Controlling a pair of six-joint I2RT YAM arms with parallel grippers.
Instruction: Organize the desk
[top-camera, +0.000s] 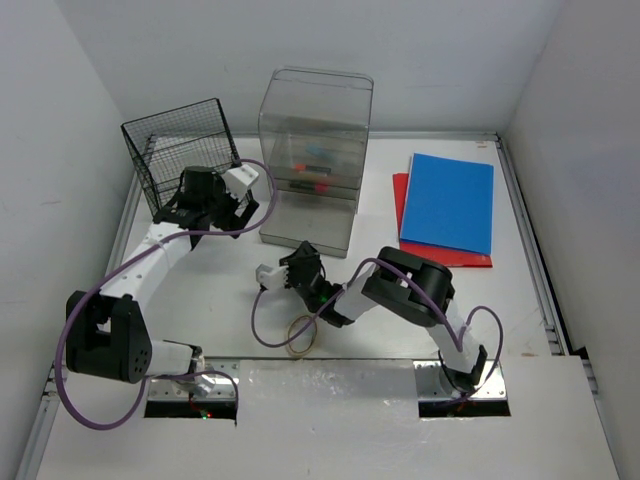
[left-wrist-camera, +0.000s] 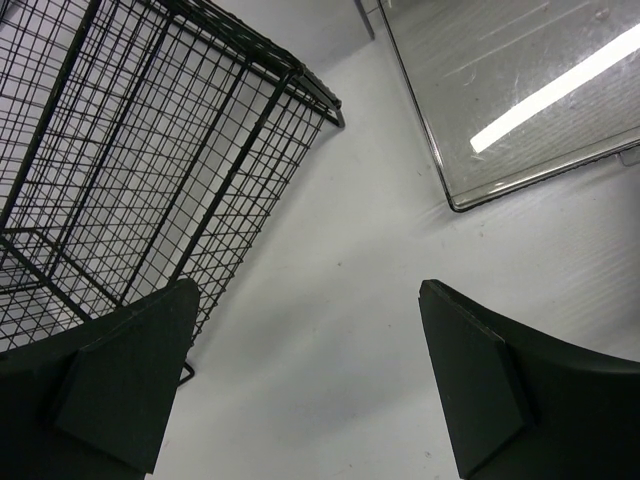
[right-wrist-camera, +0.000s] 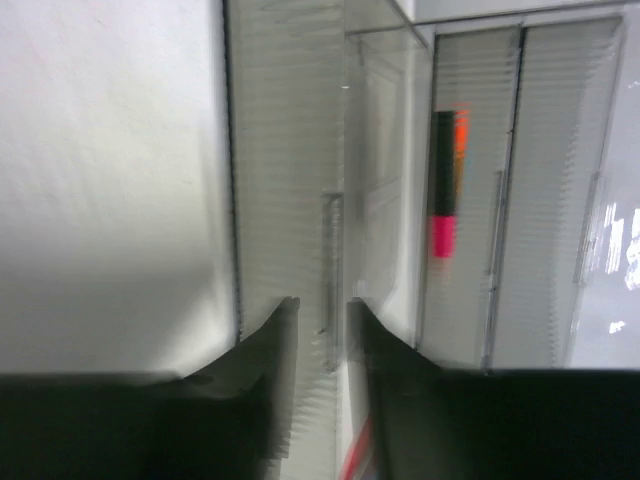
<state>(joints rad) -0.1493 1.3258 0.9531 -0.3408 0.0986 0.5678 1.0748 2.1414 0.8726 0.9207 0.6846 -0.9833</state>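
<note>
The white desk (top-camera: 220, 290) holds a black wire basket (top-camera: 180, 150) at the back left and a clear plastic drawer box (top-camera: 315, 150) at the back middle. My left gripper (top-camera: 205, 205) hangs just in front of the basket. In the left wrist view it (left-wrist-camera: 308, 300) is wide open and empty over bare desk, with the basket (left-wrist-camera: 130, 170) at left. My right gripper (top-camera: 298, 258) is low, close in front of the drawer box. In the blurred right wrist view it (right-wrist-camera: 322, 305) is empty, its jaws a narrow gap apart, facing the box's drawers (right-wrist-camera: 470, 250).
A blue folder (top-camera: 448, 203) lies on a red folder (top-camera: 425, 252) at the back right. A rubber band (top-camera: 302, 335) lies on the desk near the right arm. Markers (right-wrist-camera: 443, 190) lie inside the drawer box. White walls stand on three sides.
</note>
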